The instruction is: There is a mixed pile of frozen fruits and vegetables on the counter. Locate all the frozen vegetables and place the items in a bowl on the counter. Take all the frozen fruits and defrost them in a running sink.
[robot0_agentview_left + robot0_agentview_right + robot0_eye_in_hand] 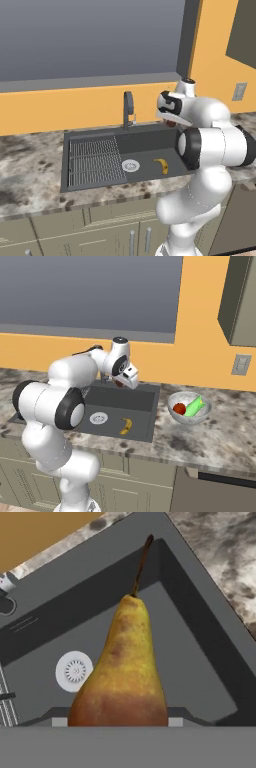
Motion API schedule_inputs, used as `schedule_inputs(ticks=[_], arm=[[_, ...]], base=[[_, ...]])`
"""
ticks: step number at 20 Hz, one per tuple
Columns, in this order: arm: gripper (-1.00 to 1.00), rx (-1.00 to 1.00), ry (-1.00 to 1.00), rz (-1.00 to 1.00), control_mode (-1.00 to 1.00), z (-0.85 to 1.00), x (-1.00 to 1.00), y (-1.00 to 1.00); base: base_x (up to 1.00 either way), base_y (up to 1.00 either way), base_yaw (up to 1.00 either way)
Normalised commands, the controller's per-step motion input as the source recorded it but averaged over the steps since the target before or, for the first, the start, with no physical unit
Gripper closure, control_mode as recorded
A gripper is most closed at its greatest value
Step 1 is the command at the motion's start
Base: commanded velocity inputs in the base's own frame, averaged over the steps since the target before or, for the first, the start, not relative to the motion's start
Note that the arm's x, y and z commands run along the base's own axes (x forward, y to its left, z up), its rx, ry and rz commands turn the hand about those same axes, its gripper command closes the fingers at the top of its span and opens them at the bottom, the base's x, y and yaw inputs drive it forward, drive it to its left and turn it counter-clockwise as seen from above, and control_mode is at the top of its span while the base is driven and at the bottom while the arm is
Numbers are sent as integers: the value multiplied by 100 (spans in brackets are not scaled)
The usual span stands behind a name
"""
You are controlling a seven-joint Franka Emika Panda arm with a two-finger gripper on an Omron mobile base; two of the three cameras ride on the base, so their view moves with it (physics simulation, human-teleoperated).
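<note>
One pear [122, 672], yellow-brown with a dark stem, sits clamped in the gripper [120, 382], stem pointing away from the hand; the jaws are part-closed on its wide base, and the fingertips themselves show on both sides of the fruit. The gripper hangs above the sink [150, 145], over its right rear part. One banana [161, 165] lies on the basin floor just right of the single round drain [130, 165]. One faucet [128, 107] stands behind. On the counter [220, 431] right of the sink, one bowl [176, 412] holds one tomato [179, 408] and one green vegetable [194, 405].
</note>
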Motion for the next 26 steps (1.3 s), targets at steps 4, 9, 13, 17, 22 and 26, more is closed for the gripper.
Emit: schedule_inputs(ticks=[4,9,13,17,22,26], arm=[[100,-3,-3,4,-100,-38,0,5],[100,-4,-4,4,-100,-42,0,10],[100,-4,-4,4,-100,-44,0,13],[100,-4,-3,4,-100,-44,0,12],[100,-2,-1,3,-100,-35,-3,8],[100,-2,0,3,-100,-38,-4,6]], base=[[0,0,0],[0,0,0],[0,0,0],[0,0,0],[0,0,0],[0,0,0]])
